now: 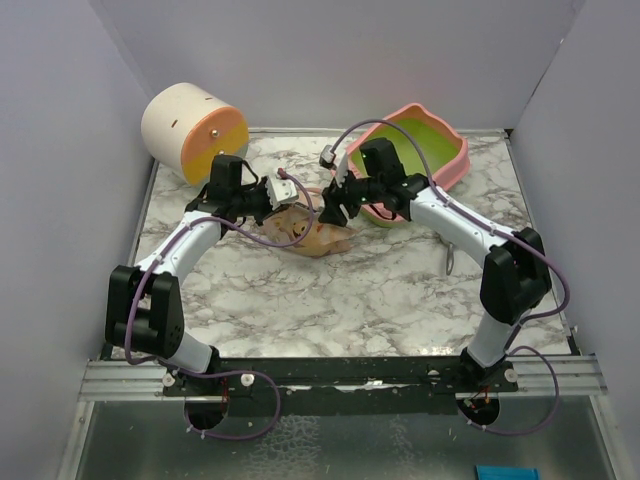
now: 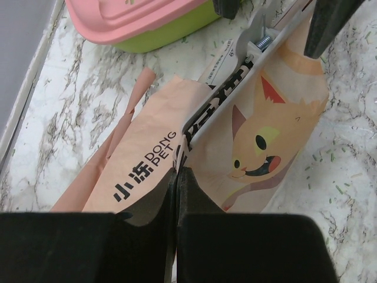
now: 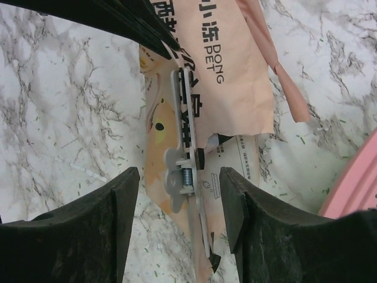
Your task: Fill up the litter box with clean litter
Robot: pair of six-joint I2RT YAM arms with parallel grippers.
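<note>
- Left gripper (image 2: 177,180): the jaws are pressed together on a folded edge of the bag (image 2: 147,159), just beside the printed lettering.
- Right gripper (image 3: 179,175): the jaws are spread, with one finger on either side of the clip (image 3: 185,168). I cannot see either finger touching it.
- Clip: this is a grey sprung bar clamped across the bag's mouth. It is stiff and narrow, so I judge it the correct place to pinch. I would squeeze the tabs at the spring end, not the paper around them.
- Bag: it is crinkled, peach-coloured, and lies on the marble table (image 1: 330,300) between the two grippers. I expect it to be soft, floppy and somewhat slick, with its weight shifting as the contents move. A grip on a single layer may slip or tear, so I would take hold on a folded seam.
- Litter (image 2: 339,188): only a thin scatter of small green grains shows on the table beside the bag. I take the bulk to be inside the bag, out of sight.
- Litter box (image 1: 420,150): it sits at the far right of the table, just beyond the right gripper. The overhead view shows bare lime-green inside and no fill. It looks like light, rigid plastic and is likely to slide if knocked.
</note>
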